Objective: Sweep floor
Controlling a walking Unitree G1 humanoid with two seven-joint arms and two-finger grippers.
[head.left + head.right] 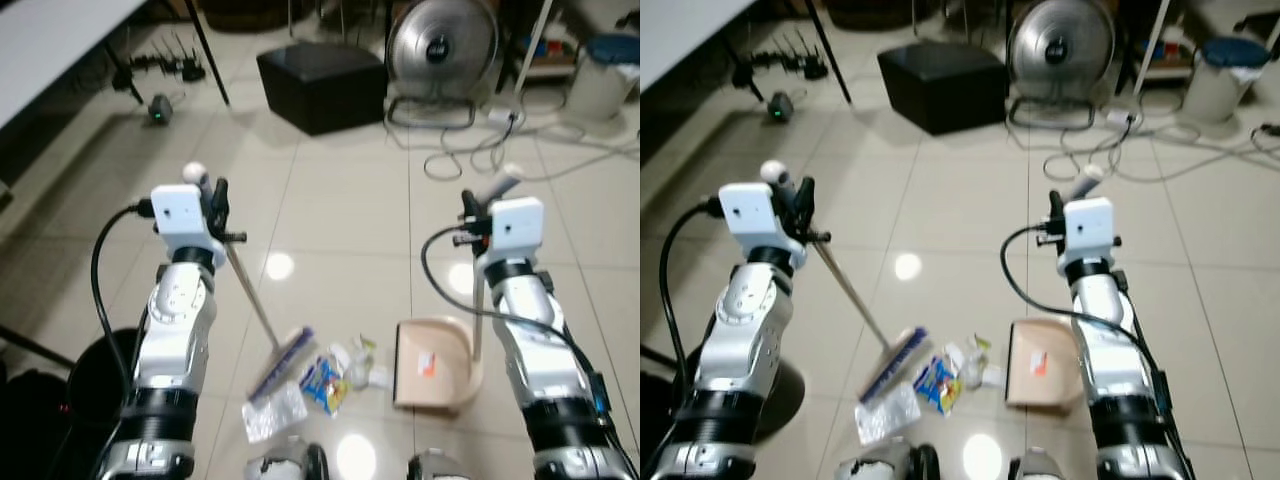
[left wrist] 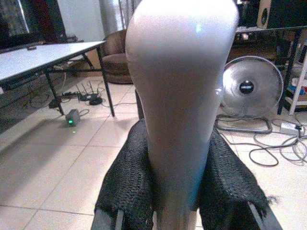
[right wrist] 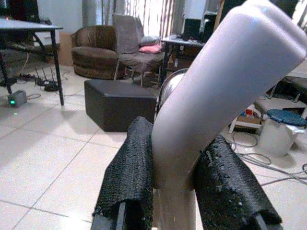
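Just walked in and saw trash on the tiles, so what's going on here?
The robot is sweeping. Its left gripper holds the broom, head down beside the litter pile. Its right gripper holds the dustpan, set on the floor on the pile's other side. Both jaws are shut on handles. The litter lies outside the pan.

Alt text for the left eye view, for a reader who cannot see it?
The left gripper holds a broom and the right gripper a beige dustpan, with wrappers on the tiled floor between brush and pan. A black ottoman and fan stand beyond.
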